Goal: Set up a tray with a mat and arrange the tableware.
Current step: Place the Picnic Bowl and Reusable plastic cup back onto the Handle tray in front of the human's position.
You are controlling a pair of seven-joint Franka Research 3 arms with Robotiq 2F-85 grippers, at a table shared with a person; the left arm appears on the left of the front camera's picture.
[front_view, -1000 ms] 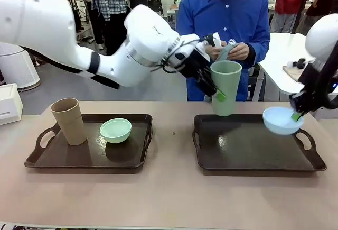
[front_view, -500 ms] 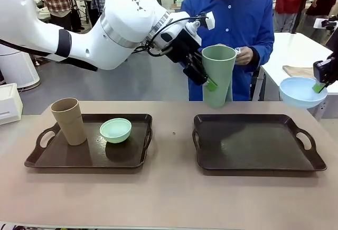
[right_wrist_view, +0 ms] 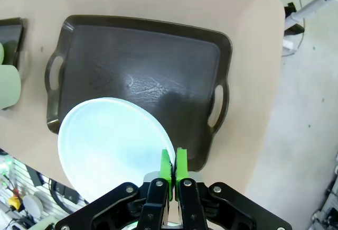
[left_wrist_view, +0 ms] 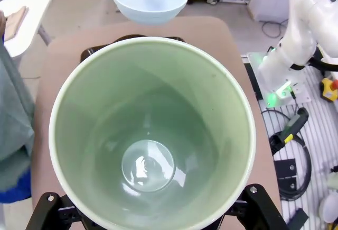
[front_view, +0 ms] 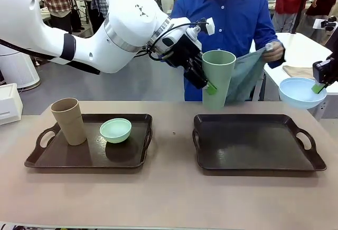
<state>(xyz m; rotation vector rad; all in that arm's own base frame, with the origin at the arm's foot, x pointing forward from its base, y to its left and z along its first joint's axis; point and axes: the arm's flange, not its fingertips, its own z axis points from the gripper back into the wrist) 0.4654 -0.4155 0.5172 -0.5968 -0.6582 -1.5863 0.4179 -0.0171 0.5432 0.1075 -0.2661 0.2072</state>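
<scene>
Left gripper [front_view: 210,86] is spread wide and clamped across the tall sage-green plastic cup [front_view: 217,79]. One green pad sits on the outer wall partway down. The cup is upright and in the air. It has a smooth tapered wall, no handle and a glossy round floor inside.

Just behind the gripped cup, a person's hand [front_view: 274,50] holds up a grey-green cloth mat [front_view: 245,79], limp and hanging in soft folds. Can't tell whether it touches the cup.

Below that gripper and toward the right arm sits a dark rectangular plastic tray [front_view: 253,145] with a raised rim, cut-out handles and a shiny floor.

Right gripper [front_view: 318,87] has its jaws fully together, pads pinching the thin rim of the pale blue shallow bowl [front_view: 301,92]. The bowl hangs off the tips in the air, by that tray's handle end.

Well off to the left gripper's other side is a matching second tray [front_view: 132,156]. It carries a tan tall handleless cup [front_view: 69,120], upright, with a mint green small round bowl [front_view: 115,129] near it. Both trays sit on the matte beige tabletop [front_view: 169,198].
</scene>
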